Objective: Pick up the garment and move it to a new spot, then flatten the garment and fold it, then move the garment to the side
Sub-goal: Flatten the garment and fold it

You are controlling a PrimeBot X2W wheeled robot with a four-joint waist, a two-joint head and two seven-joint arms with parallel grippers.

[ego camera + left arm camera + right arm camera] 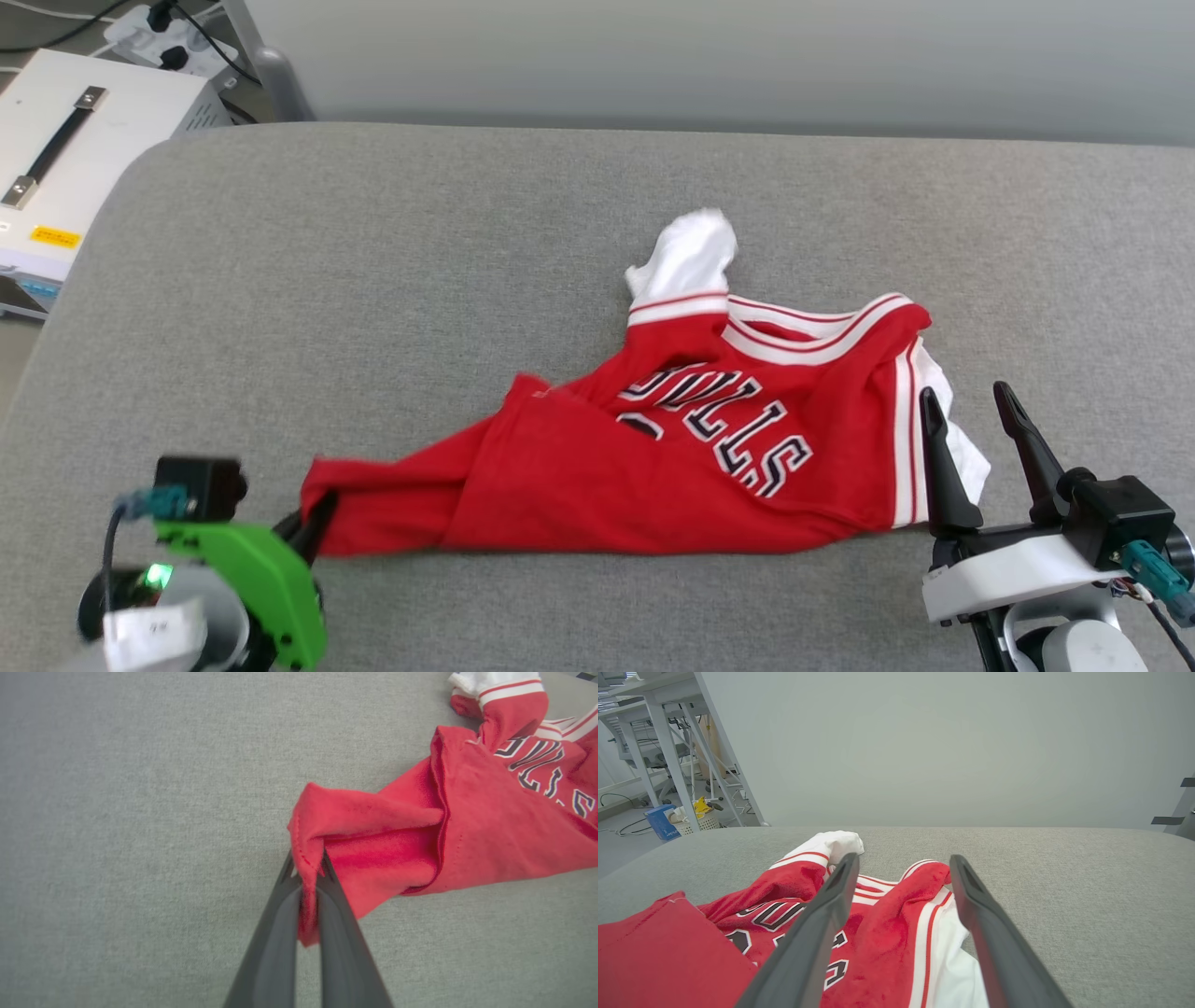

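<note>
Lying crumpled near the middle of a grey fabric-covered surface point(448, 215) is the garment point(653, 485), a red jersey-style T-shirt. Its front faces up, with black, white-outlined lettering point(738, 434) that reads upright but tilted from the head camera. One white sleeve point(693, 250), edged in red-and-white striped trim, pokes out toward the far side. The striped collar sits just to the right of it.

The shirt narrows to a bunched red corner at its left end. The left gripper point(316, 523) is clenched on that corner, and the left wrist view shows a fold of stitched red hem pinched between its two dark fingers.

The right gripper point(966, 397) stands at the shirt's right edge with its fingers spread wide, grasping nothing. In the right wrist view its fingers frame the striped shoulder and the second white sleeve; whether they touch the cloth cannot be told.

Off the surface's far left corner sits a white equipment case point(84, 140) with a black handle.
</note>
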